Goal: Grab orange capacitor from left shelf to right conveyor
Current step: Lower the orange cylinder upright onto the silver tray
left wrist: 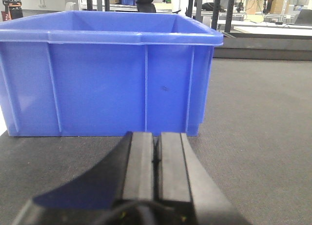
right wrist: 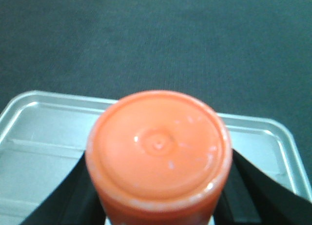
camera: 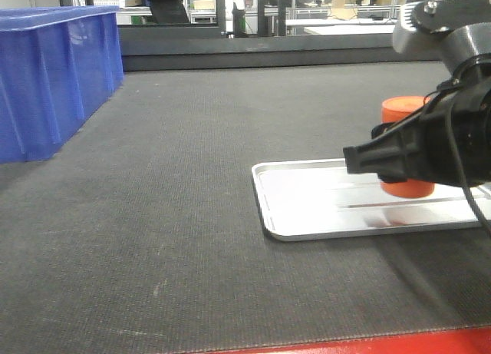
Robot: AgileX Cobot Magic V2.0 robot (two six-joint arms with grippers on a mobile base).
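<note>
The right jaws are clamped on the orange cylinder [camera: 405, 108]. In the front view one black jaw crosses its middle, so only its top and its base show. The cylinder stands upright over the silver tray [camera: 307, 204], which lies flat on the dark grey belt [camera: 169, 216]. Whether its base touches the tray or hangs just above it cannot be told. The right arm [camera: 449, 31] reaches in from the right edge and hides the tray's far right end. A blue bin [camera: 46, 77] stands on the belt well apart to the left, and the belt's red edge [camera: 430, 345] runs along the bottom. In the left wrist view the left jaws are pressed together with nothing between them, only a thin seam showing. They point straight at the blue bin, which stands on the belt and blocks most of what lies beyond. In the right wrist view the cylinder's round top fills the centre, with a small dimple in its middle. A black jaw sits on either side, the tray lies beneath and the belt behind.
</note>
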